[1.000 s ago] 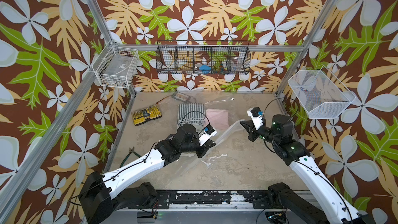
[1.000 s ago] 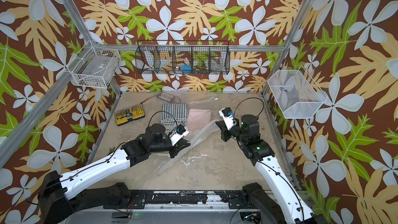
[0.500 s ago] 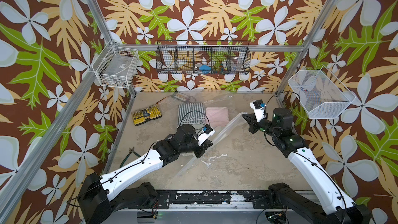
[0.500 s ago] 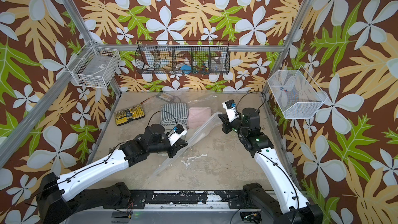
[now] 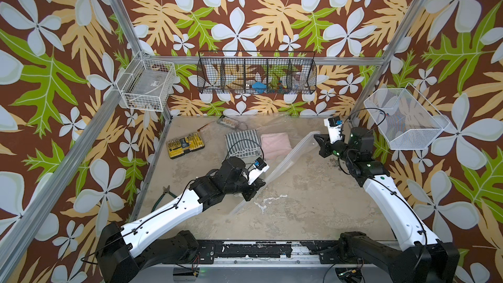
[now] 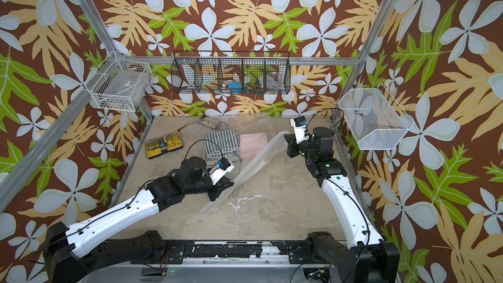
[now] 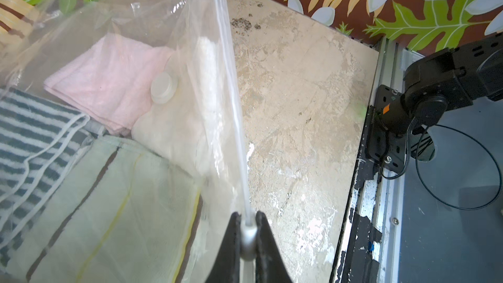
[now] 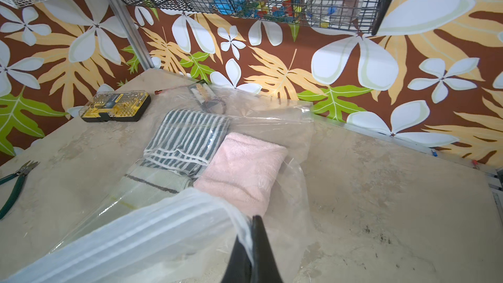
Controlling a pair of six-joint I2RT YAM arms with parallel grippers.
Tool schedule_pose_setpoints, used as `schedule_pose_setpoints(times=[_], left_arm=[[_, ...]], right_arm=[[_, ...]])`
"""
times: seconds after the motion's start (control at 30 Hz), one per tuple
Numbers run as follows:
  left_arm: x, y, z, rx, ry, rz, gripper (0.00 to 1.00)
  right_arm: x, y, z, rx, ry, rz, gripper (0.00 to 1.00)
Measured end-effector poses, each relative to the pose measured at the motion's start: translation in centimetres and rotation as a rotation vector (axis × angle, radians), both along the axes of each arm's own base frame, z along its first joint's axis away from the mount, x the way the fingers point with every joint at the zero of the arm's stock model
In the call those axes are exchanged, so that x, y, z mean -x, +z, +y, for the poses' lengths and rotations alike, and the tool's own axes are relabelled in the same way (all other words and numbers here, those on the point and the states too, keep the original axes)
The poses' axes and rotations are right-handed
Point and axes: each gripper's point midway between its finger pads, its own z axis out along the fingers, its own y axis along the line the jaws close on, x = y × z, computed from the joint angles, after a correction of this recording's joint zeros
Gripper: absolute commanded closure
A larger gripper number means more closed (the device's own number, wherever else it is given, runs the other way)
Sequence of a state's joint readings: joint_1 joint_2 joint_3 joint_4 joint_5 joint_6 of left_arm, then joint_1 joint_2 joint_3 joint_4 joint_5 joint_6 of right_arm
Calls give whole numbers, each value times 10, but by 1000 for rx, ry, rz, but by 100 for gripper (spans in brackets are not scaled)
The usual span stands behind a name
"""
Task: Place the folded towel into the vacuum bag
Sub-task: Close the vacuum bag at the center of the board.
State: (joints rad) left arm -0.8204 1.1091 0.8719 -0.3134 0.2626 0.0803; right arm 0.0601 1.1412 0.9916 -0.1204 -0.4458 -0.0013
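Right end effector [image 5: 317,138] farther back; vacuum bag [image 5: 286,156] taut to left end effector [image 5: 258,186]

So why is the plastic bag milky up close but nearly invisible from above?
Left wrist view: the edge of the bag runs up to the lens and blurs; the pink towel looks hazy through it. Right wrist view: same edge, a soft white smear. Both top views: sharp, but clear plastic shows only faint sheen.
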Motion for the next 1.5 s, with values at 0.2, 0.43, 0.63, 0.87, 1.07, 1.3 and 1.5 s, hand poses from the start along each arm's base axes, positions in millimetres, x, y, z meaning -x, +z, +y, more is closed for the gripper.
schedule_pose_setpoints(times=[0.2, 0.43, 0.63, 0.87, 1.07, 1.3, 1.5], left_arm=[[1, -7, 1, -21, -2, 22, 100], [6, -10, 1, -28, -5, 72, 100], [12, -17, 3, -36, -4, 110, 100], [17, -20, 9, -44, -1, 129, 100], [17, -19, 8, -52, -1, 137, 100], [17, -17, 10, -67, 5, 145, 100], [17, -17, 10, -74, 6, 150, 100]], right_arm=[[-10, 5, -17, -3, -48, -3, 100], [-22, 3, -31, -8, -84, 6, 100], [-29, -1, -40, -17, -99, 16, 100], [-35, 0, -48, -26, -119, 13, 100], [-43, 8, -57, -50, -148, 6, 100], [-54, 15, -72, -60, -184, 1, 100], [-63, 18, -81, -74, -207, 4, 100]])
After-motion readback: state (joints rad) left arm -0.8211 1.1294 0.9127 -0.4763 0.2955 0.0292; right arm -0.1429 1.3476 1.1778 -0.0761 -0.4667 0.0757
